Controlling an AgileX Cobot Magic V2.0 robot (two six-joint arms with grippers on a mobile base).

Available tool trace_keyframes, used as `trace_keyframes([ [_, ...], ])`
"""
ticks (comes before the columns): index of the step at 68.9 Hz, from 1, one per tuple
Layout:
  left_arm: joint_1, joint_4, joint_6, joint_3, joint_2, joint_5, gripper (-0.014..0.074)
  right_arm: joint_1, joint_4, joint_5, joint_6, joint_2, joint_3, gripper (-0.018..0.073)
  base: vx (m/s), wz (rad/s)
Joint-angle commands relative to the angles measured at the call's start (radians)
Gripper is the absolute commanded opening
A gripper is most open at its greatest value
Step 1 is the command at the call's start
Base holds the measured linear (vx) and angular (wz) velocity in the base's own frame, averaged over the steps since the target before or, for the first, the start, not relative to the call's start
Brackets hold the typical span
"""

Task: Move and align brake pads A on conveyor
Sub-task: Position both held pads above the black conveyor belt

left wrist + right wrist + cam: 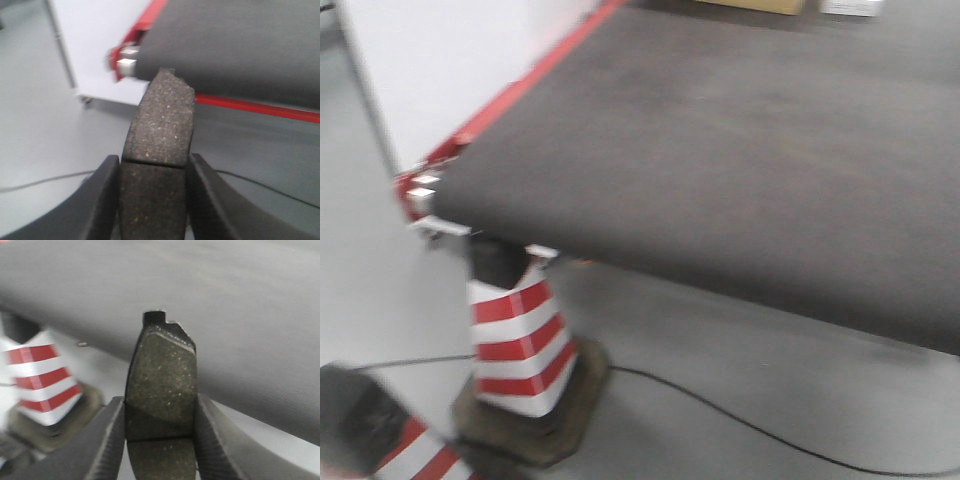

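Observation:
The conveyor (740, 150) is a wide dark charcoal belt with a red edge strip, filling the upper right of the front view; no pad lies on the part I see. My left gripper (154, 167) is shut on a dark grey brake pad A (160, 120), which sticks up between its fingers with the groove at jaw level, held in front of the belt's end (235, 45). My right gripper (160, 407) is shut on another brake pad A (161, 375), its end tab pointing up, just short of the belt's near edge (225, 315). Neither gripper shows in the front view.
A red-and-white striped cone (520, 340) on a dark base stands on the floor under the belt's near left corner; a second one (390, 440) is at the bottom left. A black cable (740, 420) runs across the grey floor. A white panel (450, 60) stands left of the conveyor.

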Motion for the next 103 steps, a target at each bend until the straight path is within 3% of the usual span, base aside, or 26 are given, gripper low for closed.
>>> trace_keyframes([
  [1,-0.002,-0.004,-0.007,-0.032,0.004,-0.092,0.0146,-0.005,0.002,-0.094,-0.011,0.006,-0.031,0.0014,0.19,-0.71],
  [39,-0.002,-0.004,-0.007,-0.032,0.004,-0.092,0.0146,-0.006,0.002,-0.094,-0.011,0.006,-0.031,0.0014,0.18,-0.54],
  [103,-0.002,-0.004,-0.007,-0.032,0.004,-0.092,0.0146,-0.006,0.002,-0.094,-0.011,0.006,-0.031,0.0014,0.23,-0.11],
])
